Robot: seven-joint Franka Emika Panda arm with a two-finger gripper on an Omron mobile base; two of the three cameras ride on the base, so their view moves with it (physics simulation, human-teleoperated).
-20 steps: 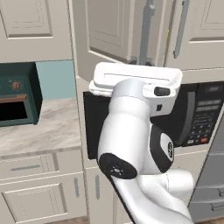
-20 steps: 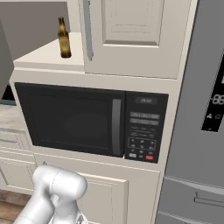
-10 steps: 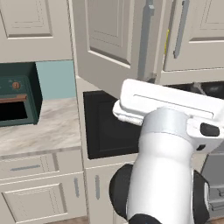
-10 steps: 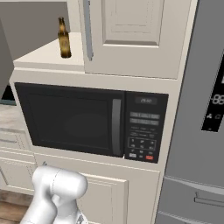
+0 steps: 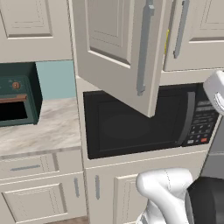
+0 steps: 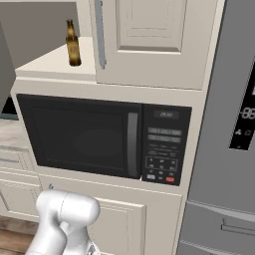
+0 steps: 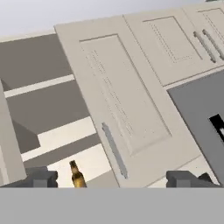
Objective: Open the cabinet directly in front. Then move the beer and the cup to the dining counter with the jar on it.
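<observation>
In the left base view the open door of the cabinet (image 5: 116,52) is cut off at 12 o'clock and hides the shelf behind it; a thin yellow strip (image 5: 167,40) shows at its 3 o'clock edge, too narrow to say what it is. The oven (image 5: 17,94) is cut off at 9 o'clock. In the right base view the label on the beer (image 6: 73,44) is too small to read. In the hand view the bottom of the beer is cut off.

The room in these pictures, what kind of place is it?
Most likely a home kitchen: a built-in black microwave under a cream cabinet, a marble-look worktop with a dark green oven, and a grey fridge beside them.
</observation>
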